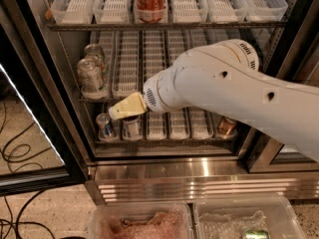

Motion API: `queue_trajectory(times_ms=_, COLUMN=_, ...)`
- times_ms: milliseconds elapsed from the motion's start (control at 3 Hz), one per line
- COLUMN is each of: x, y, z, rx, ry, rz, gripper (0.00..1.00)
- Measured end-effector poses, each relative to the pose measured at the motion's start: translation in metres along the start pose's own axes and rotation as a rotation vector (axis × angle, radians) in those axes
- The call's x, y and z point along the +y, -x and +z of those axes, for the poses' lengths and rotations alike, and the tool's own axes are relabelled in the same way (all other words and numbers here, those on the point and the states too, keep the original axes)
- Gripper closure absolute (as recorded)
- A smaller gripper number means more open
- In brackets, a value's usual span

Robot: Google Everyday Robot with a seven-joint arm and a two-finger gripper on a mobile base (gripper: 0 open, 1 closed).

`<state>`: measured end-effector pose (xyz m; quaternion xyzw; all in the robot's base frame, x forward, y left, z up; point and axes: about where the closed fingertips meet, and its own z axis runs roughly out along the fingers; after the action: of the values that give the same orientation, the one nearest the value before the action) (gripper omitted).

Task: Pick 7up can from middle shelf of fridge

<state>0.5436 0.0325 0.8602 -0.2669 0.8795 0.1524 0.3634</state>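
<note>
Two pale silvery-green 7up cans stand at the left end of the middle shelf (127, 63) of the fridge (199, 176). The front 7up can (90, 77) is near the shelf's front rail, and the second 7up can (95, 53) stands right behind it. My gripper (122, 109), pale yellow on a white arm, hangs in front of the shelf's front edge. It is to the right of the front can and a little below it, and does not touch it. It holds nothing that I can see.
A red cola can (149, 1) stands on the top shelf. The bottom shelf holds a blue-silver can (105, 125), another can (131, 126) and a copper can (227, 126). The open glass door (30, 133) is at the left. Two clear bins (139, 225) sit below.
</note>
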Motion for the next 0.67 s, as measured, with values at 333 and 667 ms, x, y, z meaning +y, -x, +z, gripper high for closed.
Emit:
queue_trajectory(times_ms=333, x=-0.0036, y=0.0053, z=0.0044, rx=-0.031, ry=-0.030, rz=0.027, gripper=0.00)
queue_trajectory(times_ms=667, x=-0.0059, y=0.0081, z=0.0040, rx=-0.042, ry=-0.042, rz=0.076, gripper=0.00)
